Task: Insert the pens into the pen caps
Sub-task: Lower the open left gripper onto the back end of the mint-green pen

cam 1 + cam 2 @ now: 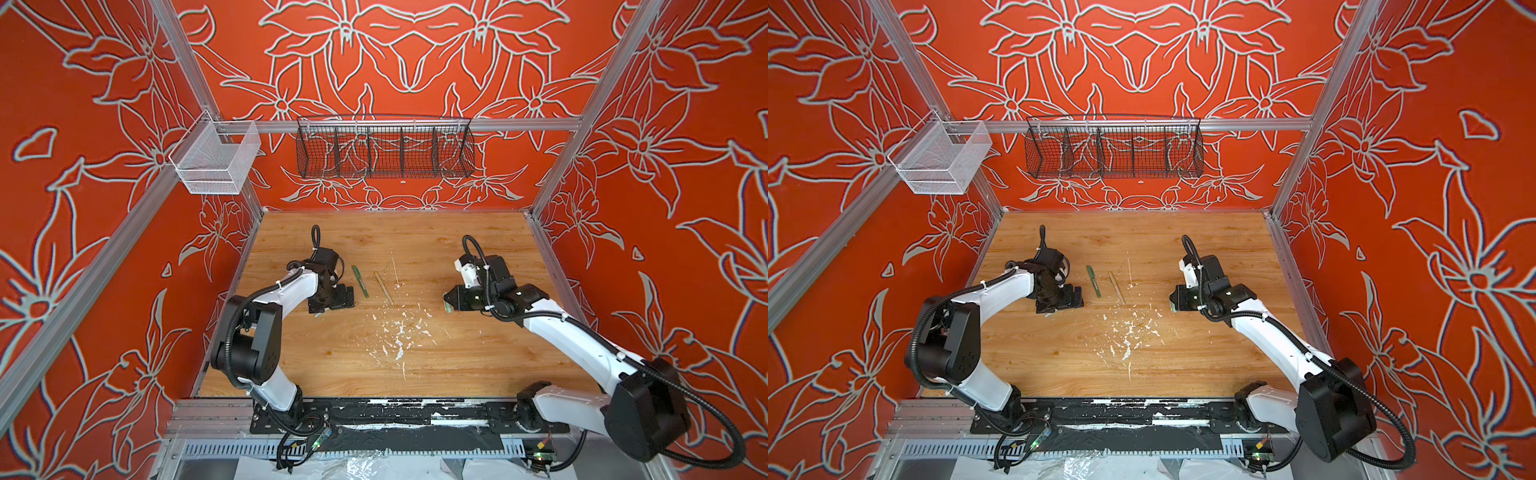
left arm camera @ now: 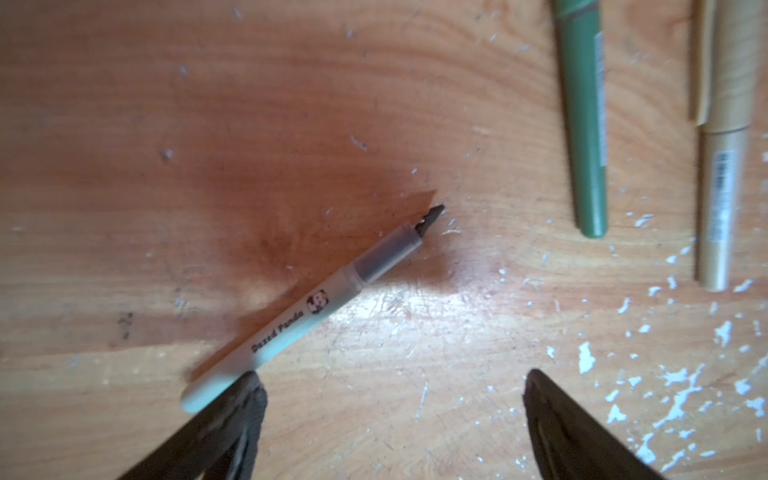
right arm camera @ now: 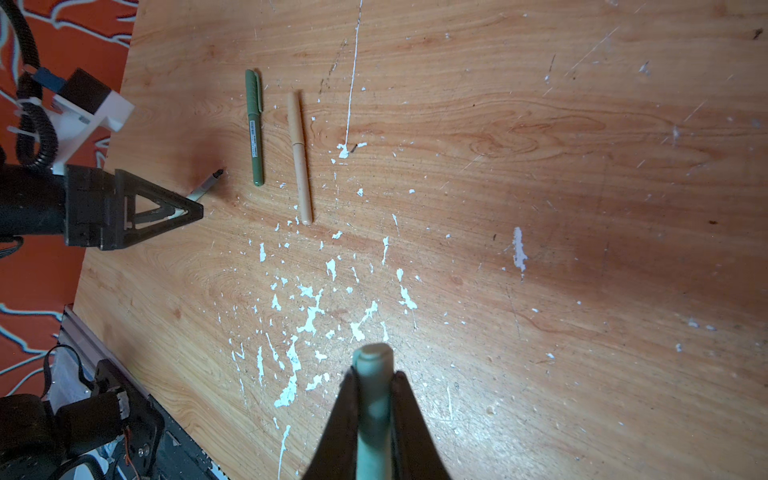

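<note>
Right claw [image 3: 376, 372] grips pale green cap [image 3: 374, 357]; left claw [image 2: 392, 374] wide, pale green pen [image 2: 291, 321] by one finger.

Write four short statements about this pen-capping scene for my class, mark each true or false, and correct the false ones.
1. The right pincer is shut on the pale green cap. True.
2. The left pincer grips the pale green pen. False: the left pincer stands open, and the pale green pen lies uncapped on the table.
3. The dark green pen has its cap on. True.
4. The tan pen lies uncapped. False: the tan pen has its cap on.
</note>
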### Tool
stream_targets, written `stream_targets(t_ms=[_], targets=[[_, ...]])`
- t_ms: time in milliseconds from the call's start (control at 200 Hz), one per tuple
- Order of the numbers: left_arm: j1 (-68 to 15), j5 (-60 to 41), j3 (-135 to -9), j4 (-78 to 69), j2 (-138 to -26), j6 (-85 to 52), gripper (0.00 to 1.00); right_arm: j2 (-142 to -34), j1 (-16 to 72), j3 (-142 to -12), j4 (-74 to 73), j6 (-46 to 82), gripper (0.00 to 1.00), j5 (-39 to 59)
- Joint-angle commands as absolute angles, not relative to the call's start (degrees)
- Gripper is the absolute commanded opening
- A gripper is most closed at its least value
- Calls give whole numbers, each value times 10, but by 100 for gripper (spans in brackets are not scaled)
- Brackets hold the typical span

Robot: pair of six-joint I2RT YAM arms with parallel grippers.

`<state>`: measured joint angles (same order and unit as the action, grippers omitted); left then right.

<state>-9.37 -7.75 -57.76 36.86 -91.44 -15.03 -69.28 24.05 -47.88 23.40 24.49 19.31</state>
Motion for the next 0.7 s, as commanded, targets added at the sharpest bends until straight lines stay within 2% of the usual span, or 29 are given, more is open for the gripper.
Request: stream_targets(t_ms=[0, 295, 445, 696], targets=[[-91, -51, -597, 371, -883, -136, 97, -683, 237, -469, 233, 253, 4, 183], [-91, -3, -640, 388, -978, -112, 97, -682, 237, -472, 234, 252, 4, 186], [-91, -11, -647, 394, -1010, -116, 97, -674, 237, -469, 240, 251, 4, 182], [-91, -61, -619, 401, -1000, -125, 97, -666, 237, -464, 240, 249, 4, 175]])
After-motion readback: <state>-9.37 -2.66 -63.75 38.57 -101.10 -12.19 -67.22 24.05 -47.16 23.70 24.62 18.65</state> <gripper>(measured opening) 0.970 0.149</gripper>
